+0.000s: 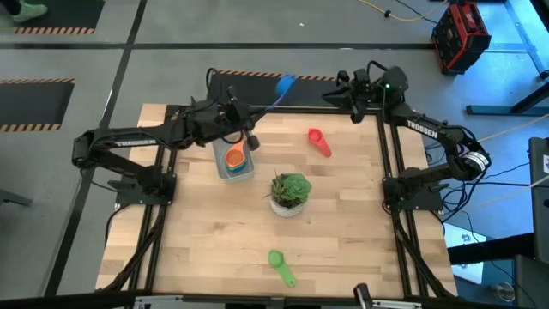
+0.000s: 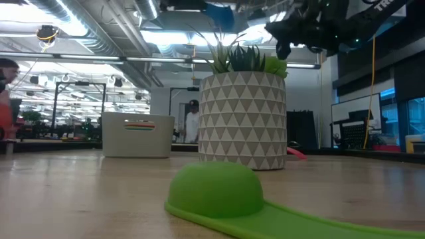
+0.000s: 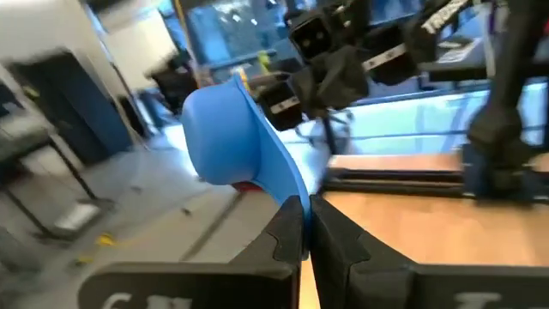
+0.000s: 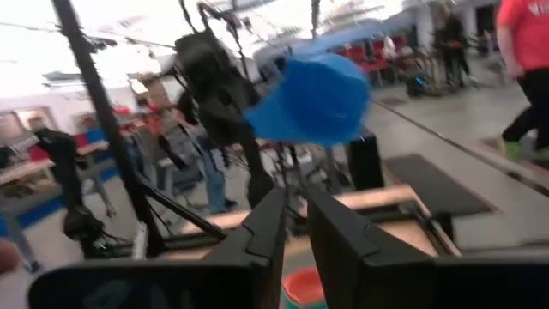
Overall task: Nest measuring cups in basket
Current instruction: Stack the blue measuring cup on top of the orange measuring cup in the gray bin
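The left tool (image 3: 306,225) is closed on the handle of the blue measuring cup (image 1: 285,84), holding it raised beyond the bench's far edge, at about 12 o'clock in the high view. The right tool (image 4: 296,225) sits at the bench's far right corner, about 1 o'clock, its fingers (image 4: 266,230) close together with a narrow gap and nothing between them; the blue cup hangs just ahead of it.

The basket (image 1: 232,160), at about 10 o'clock from the plant pot (image 1: 289,196), contains an orange cup (image 1: 235,157) nested over other cups; only coloured rims show beneath it. The pot stands near the bench's middle.

On the wooden bench (image 1: 343,232), a red cup (image 1: 318,142) lies at about 1 o'clock from the pot, and a green cup (image 1: 280,265) lies at 6 o'clock near the front edge.

Beyond the bench, the low view shows a workshop with ceiling lights; a person in a red shirt (image 4: 523,51) stands on the floor.
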Robot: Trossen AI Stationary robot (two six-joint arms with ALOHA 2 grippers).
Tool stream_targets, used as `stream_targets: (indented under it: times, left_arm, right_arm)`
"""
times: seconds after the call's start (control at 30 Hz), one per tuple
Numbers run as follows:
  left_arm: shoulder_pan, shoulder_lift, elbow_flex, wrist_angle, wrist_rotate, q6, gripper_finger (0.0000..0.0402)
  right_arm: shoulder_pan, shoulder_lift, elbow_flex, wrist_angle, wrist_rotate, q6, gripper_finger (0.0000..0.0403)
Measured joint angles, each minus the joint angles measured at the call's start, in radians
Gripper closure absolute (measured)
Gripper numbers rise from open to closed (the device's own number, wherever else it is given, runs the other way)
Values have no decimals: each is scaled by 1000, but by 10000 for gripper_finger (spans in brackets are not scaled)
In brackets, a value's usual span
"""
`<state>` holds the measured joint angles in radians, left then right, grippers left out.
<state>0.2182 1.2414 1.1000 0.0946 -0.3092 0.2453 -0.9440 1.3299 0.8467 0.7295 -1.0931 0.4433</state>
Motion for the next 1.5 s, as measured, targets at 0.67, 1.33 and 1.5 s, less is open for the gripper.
stream_targets:
  times: [0.67, 1.33, 1.5]
  left_arm:
    - [420, -103, 0, -457, 784, -297, 398]
    - [746, -33, 0, -820, 1400, -276, 396]
    - [752, 30, 0, -978, 1400, -237, 396]
  right_arm:
    - [-5, 0, 0, -452, 246, -324, 344]
    - [70, 1, 0, -474, 273, -351, 344]
    - [98, 1, 0, -474, 273, -351, 344]
